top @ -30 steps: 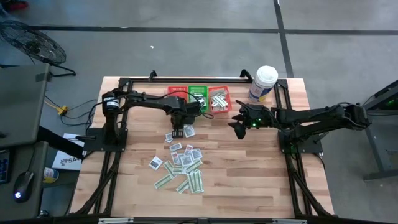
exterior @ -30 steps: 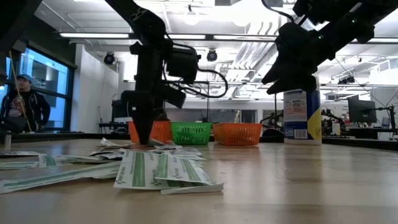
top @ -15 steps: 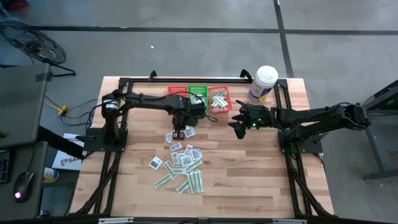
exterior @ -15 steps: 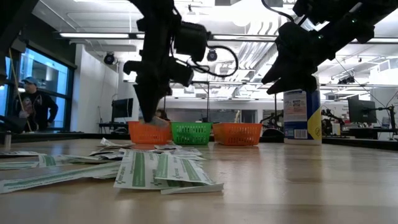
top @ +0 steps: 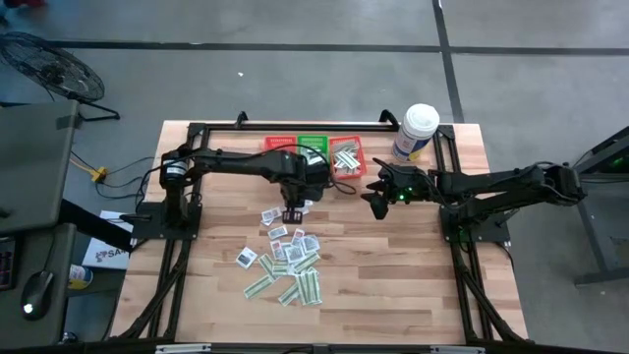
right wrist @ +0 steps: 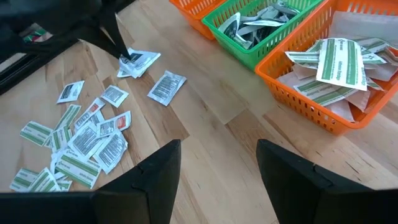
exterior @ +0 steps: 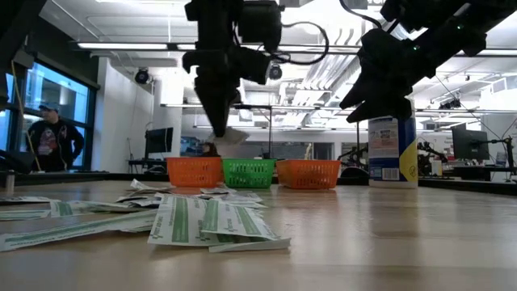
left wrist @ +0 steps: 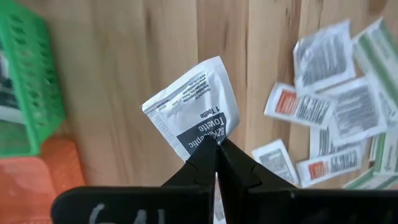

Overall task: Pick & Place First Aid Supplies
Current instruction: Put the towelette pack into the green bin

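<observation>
The left gripper (left wrist: 216,144) is carrying one white antiseptic towelette packet (left wrist: 194,115), its fingers (left wrist: 202,158) pinched together on the packet's lower corner, so that the packet is hanging clear above the wooden counter (top: 393,265). In the low view the packet (exterior: 232,136) is showing well above the counter surface and just short of the row of three mesh baskets. The step in hand appears to be the carry from the scattered pile to a basket.

The remaining packets (top: 287,261), squarish white ones and narrow green-and-white strips, are lying loose near the middle of the counter. The green basket (right wrist: 273,28) is already holding similar white packets, while the neighbouring orange basket (right wrist: 339,87) is holding green-and-white strips (right wrist: 339,61); a third orange basket (exterior: 194,171) is standing at the other end of the row.

The right gripper (top: 378,197) is hovering with its fingers (right wrist: 152,171) spread apart and empty, beside the baskets and near the white tub (top: 417,131).

The next move probably calls for bringing the held packet over the green basket and parting the fingers only once it is inside the rim.
</observation>
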`<state>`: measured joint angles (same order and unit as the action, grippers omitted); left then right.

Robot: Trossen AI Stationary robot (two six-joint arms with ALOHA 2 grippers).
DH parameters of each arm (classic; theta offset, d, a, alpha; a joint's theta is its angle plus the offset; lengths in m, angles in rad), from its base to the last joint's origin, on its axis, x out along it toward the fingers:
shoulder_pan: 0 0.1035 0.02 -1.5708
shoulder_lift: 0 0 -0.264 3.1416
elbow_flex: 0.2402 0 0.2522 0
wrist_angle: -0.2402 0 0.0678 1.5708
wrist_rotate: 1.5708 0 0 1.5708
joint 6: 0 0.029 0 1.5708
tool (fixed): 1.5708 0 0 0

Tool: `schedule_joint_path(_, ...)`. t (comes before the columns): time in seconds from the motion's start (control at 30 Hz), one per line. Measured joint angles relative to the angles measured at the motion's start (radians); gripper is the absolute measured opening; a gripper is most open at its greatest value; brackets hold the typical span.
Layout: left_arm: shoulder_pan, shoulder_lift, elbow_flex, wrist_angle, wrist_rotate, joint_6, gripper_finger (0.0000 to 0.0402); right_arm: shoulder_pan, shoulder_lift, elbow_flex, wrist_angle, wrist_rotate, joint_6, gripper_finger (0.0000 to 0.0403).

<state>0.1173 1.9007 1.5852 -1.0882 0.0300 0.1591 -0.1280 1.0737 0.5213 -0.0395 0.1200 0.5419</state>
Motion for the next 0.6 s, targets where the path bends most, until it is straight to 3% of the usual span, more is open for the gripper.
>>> schedule_joint_path(0.13, 0.0, 0.0, 0.028, 0.03, -0.027, -0.001, 0.0, 0.0, 0.0, 0.0, 0.0, 0.0, 0.0, 0.0204)
schedule_joint_path(0.33, 0.02, -0.001, 0.046, 0.121, -0.16, -0.003, 0.0, 0.0, 0.0, 0.0, 0.0, 0.0, 0.0, 0.0204)
schedule_joint_path(0.6, 0.116, -0.001, 0.043, 0.181, -0.197, 0.05, 0.0, 0.0, 0.0, 0.0, 0.0, 0.0, -0.001, 0.0204)
